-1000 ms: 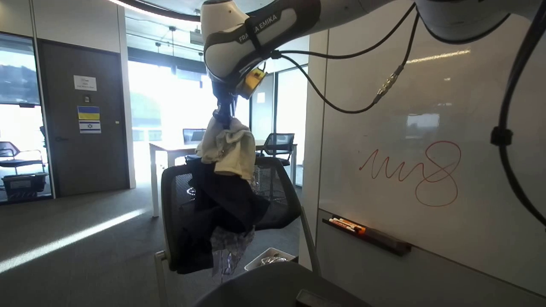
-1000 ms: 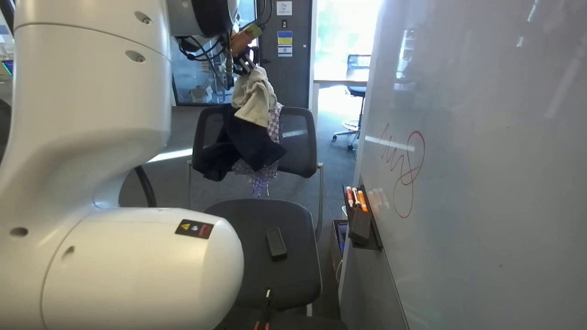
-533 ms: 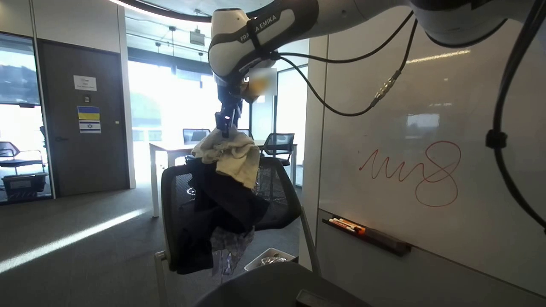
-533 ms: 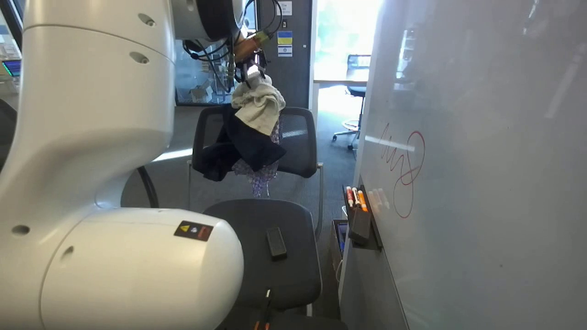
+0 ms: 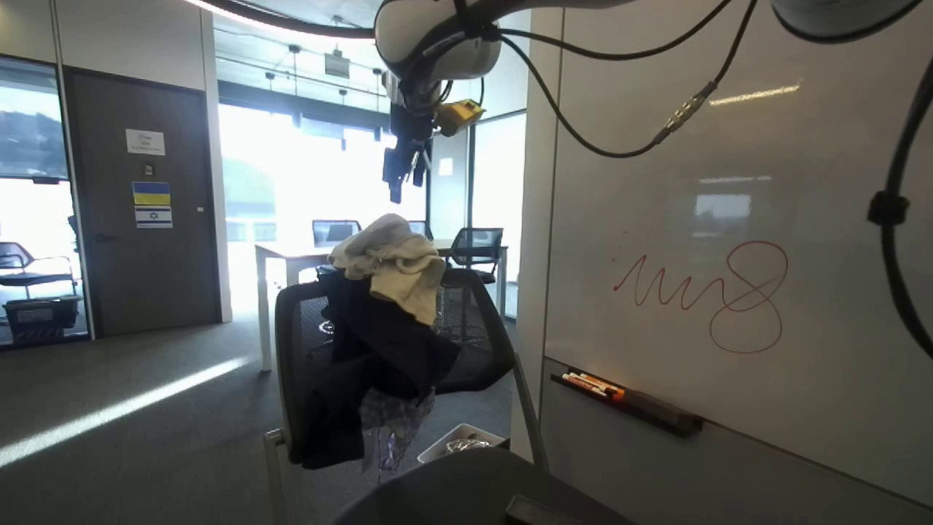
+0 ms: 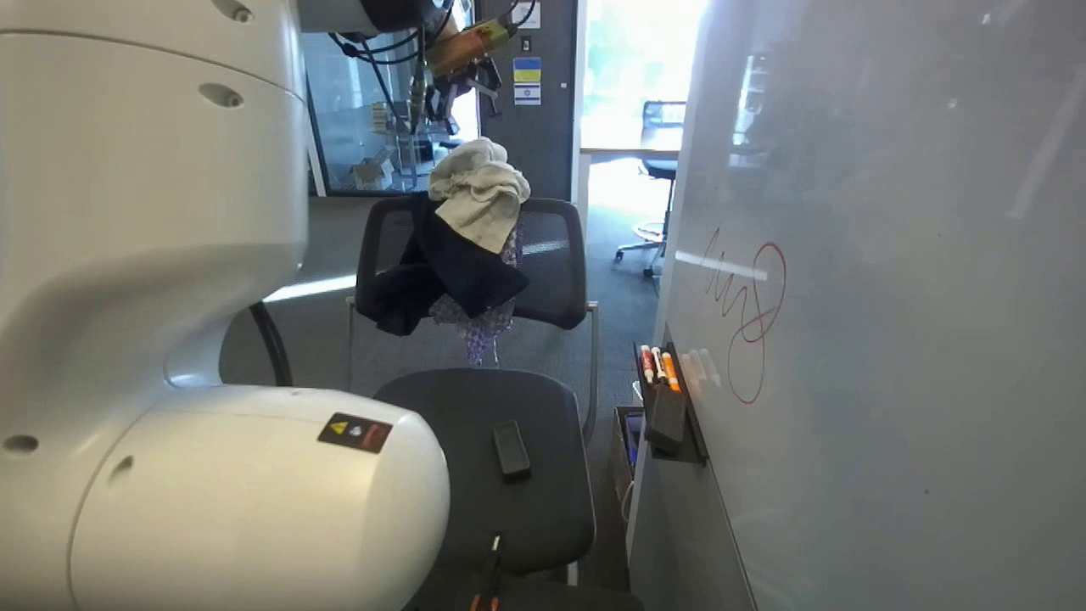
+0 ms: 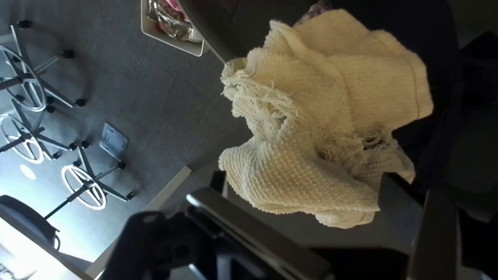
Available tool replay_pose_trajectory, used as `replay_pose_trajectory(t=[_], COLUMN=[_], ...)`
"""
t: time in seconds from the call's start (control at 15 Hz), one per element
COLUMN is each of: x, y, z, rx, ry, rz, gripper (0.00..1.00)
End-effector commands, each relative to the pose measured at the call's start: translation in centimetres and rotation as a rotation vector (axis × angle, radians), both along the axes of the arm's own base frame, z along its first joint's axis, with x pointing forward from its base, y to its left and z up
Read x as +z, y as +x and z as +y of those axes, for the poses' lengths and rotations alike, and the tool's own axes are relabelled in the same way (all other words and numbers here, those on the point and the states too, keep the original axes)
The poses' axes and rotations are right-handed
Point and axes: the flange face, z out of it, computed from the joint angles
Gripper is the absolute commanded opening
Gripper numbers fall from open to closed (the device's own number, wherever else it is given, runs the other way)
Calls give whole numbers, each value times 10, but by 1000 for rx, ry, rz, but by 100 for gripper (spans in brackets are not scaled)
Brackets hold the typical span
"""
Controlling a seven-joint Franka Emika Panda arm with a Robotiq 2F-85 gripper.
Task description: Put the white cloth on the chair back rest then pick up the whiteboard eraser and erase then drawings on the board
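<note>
The white cloth (image 5: 397, 255) lies bunched over the top of the chair back rest (image 5: 477, 357), on a black garment (image 6: 467, 271). My gripper (image 5: 407, 188) hangs just above the cloth, apart from it in both exterior views. In the wrist view its fingers are spread wide, with the cloth (image 7: 311, 136) beyond them and nothing held. Red drawings (image 5: 754, 293) mark the white board (image 5: 838, 182). Two dark blocks resemble a whiteboard eraser: a block (image 6: 512, 450) on the chair seat and a block (image 6: 666, 416) on the board's ledge; I cannot tell which is meant.
Markers (image 6: 660, 367) lie on the ledge beside the dark block. A patterned purple cloth (image 6: 484, 331) hangs below the black garment. On the floor behind the chair sits a white bin (image 5: 430, 453). A table (image 5: 291, 255) and more chairs stand farther back.
The gripper has opened, let go of the white cloth and risen clear of it. The cloth has sunk a little and now rests on the chair back by itself.
</note>
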Motion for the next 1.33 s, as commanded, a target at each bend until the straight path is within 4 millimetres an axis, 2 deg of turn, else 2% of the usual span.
replay_pose_trajectory(t=[0.0, 0.27, 0.6, 0.93, 1.0, 1.07, 1.13, 1.27], x=[2, -56, -152, -252, -259, -257, -269, -274], y=[-44, -87, -127, -188, -197, -203, -179, -192], z=[-16, -31, -42, -63, -65, -65, -63, -64], rx=[43, 50, -49, -169, -176, -160, -158, -163], ry=[54, 107, 105, 173, 185, 207, 168, 182], rz=[125, 311, 384, 458, 443, 418, 480, 463], gripper=[100, 100, 100, 100, 100, 100, 100, 100])
